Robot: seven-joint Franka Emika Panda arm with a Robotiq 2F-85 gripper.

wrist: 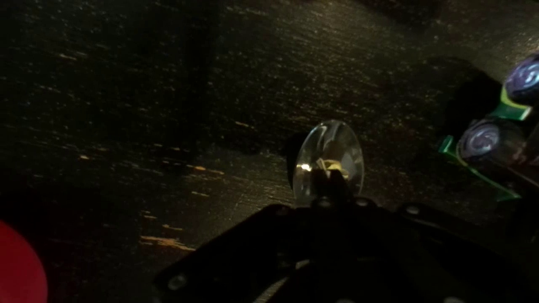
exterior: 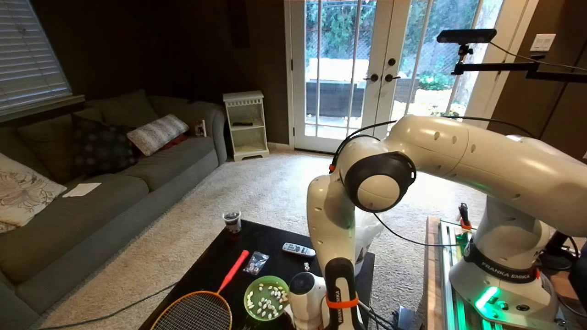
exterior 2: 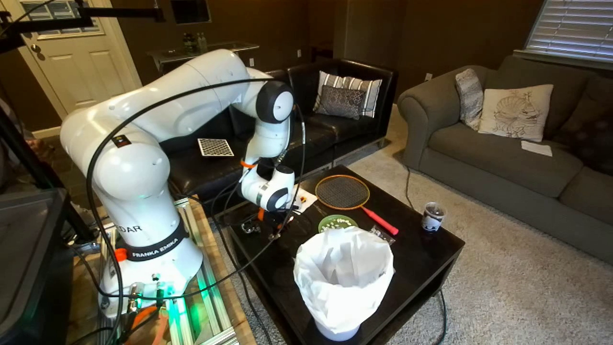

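Note:
In the wrist view a transparent, spoon-shaped bowl (wrist: 332,136) lies at the tips of my dark gripper (wrist: 331,176). My fingers are drawn together and overlap the lower half of that bowl. Something yellowish glints there, perhaps a reflection. The picture is too dark to tell whether the fingers pinch it. To the right sit two purple swirled pieces (wrist: 482,139) with green edges. A red rounded thing (wrist: 19,265) cuts into the lower left corner. In an exterior view the gripper (exterior 2: 273,224) hangs low over the dark table, partly hidden by the wrist.
The table also bears a green bowl (exterior 2: 334,218) of pale pieces, a racket (exterior 2: 342,191), a white-lined bin (exterior 2: 342,292), a cup (exterior 2: 433,216) and a remote (exterior: 298,250). Cables (exterior 2: 239,275) loop beside the arm. Sofas (exterior 2: 503,139) stand beyond.

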